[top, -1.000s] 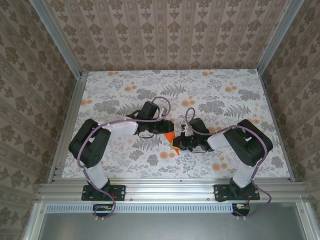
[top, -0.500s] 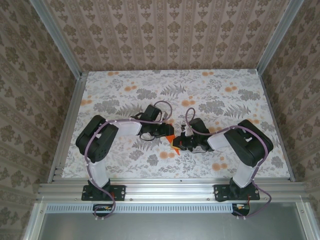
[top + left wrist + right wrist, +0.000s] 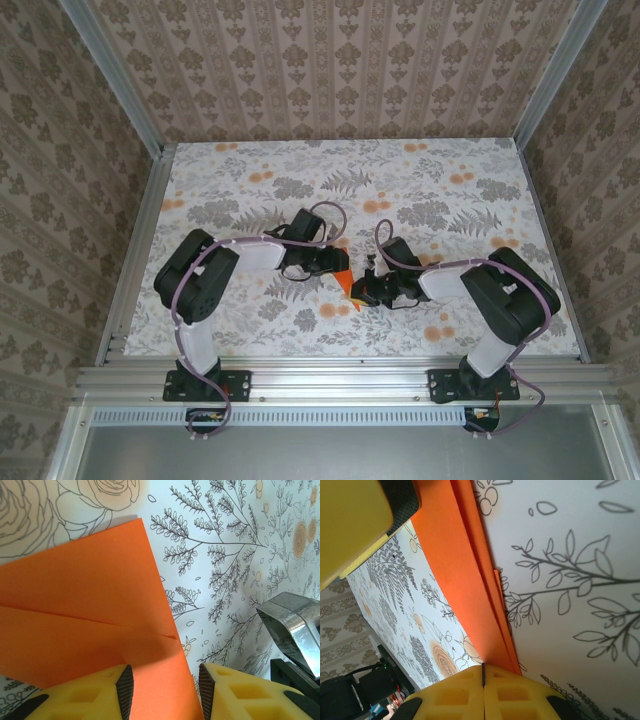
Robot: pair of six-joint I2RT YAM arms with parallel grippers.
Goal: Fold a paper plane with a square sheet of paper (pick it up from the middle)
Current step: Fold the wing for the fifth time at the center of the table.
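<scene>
**Top external**
- Table (image 3: 250, 190): floral cloth with grey leaves and orange blooms, patterned walls on three sides.
- Left gripper (image 3: 338, 264): low over the middle of the table, pointing right, tip at the upper left side of the orange shape.
- Right gripper (image 3: 360, 292): low as well, pointing left, tip at the right side of the same shape, just beside the other tip.
- Square sheet of paper (image 3: 343, 282): bright orange, folded to a small wedge, lying between the two tips near the middle of the table.

**Left wrist**
- Left gripper (image 3: 162, 692): yellow fingers (image 3: 227, 695) with dark pads standing apart, open, a strip of orange seen through the gap.
- Square sheet of paper (image 3: 85, 625): folded and flat on the cloth, filling the left half, one corner pointing up, a crease slanting across to its right edge.
- Metal part (image 3: 292, 630): shiny, at the right edge, apart from the orange.

**Right wrist**
- Right gripper (image 3: 483, 672): yellow fingers pressed together with a hairline seam between, clamped on the stacked edge of the fold.
- Square sheet of paper (image 3: 455, 570): an orange band of several layers running from the top down into that seam.
- Left gripper's finger (image 3: 350, 520): yellow block with black pad at upper left, above the far end of the band; touching or not, cannot tell.
</scene>
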